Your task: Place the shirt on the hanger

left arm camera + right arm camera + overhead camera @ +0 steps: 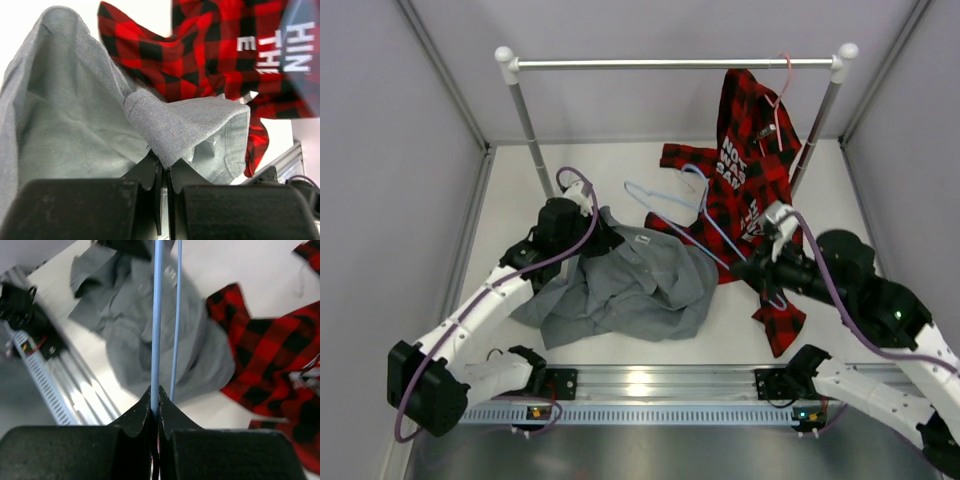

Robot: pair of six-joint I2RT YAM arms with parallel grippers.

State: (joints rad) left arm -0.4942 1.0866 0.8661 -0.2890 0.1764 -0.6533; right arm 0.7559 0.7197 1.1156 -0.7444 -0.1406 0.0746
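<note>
The grey shirt (630, 285) lies crumpled on the table between the arms. My left gripper (603, 238) is at its upper left edge, shut on a fold of the grey fabric (180, 125); the fingertips (150, 167) pinch the fold's point. The light-blue wire hanger (705, 225) slants from above the shirt's collar down to my right gripper (747, 268), which is shut on one of its wires. In the right wrist view the held wire of the hanger (156, 315) runs straight up from my right gripper (155, 399), with a second wire beside it and the shirt (130, 325) beneath.
A red-and-black plaid shirt (745, 170) hangs from a pink hanger (782, 95) on the rail (675, 63) and trails onto the table behind my right arm. The rail's two posts stand at the back. A metal strip (650, 385) runs along the near edge.
</note>
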